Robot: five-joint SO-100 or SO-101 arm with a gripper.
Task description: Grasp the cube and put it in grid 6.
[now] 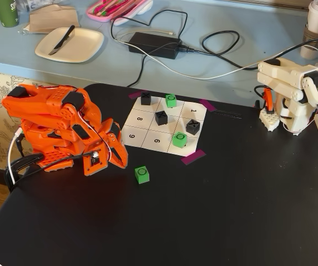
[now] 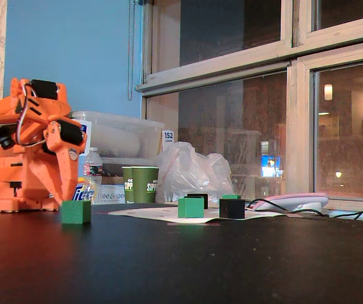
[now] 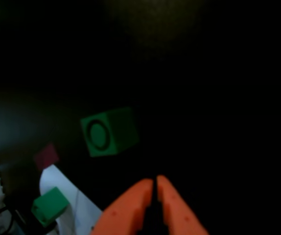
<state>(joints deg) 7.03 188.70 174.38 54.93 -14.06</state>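
I am looking at the orange arm (image 1: pixel 59 124) sitting folded at the left of the black desk (image 1: pixel 214 210), its fingers (image 3: pixel 155 183) pressed together at the tips in the wrist view — closed on nothing.

The cube (image 1: pixel 142 174) is lying alone on the bare desk, off the paper grid (image 1: pixel 164 124), just near of its near-left edge in a fixed view. In the wrist view I am seeing it (image 3: pixel 108 131) just beyond the fingertips, ring facing the camera, not touching them. From the low fixed view it (image 2: pixel 76 211) is sitting right in front of the arm's base.

Grid 6 (image 1: pixel 131 135) is showing white and unoccupied in the middle of the grid's near edge. The cell beside it on the near edge (image 1: pixel 156 141) is also bare. A second green cube (image 1: pixel 179 139) is occupying the other near cell, and a third (image 1: pixel 171 100) is resting at the far side. Three black cubes are crowding the grid: one at the far corner (image 1: pixel 146 98), one in the middle (image 1: pixel 161 117), one toward the right (image 1: pixel 193 126). Purple tape (image 1: pixel 192 157) is pinning the near corner.

A white arm (image 1: pixel 297 94) is standing at the far right, well apart.
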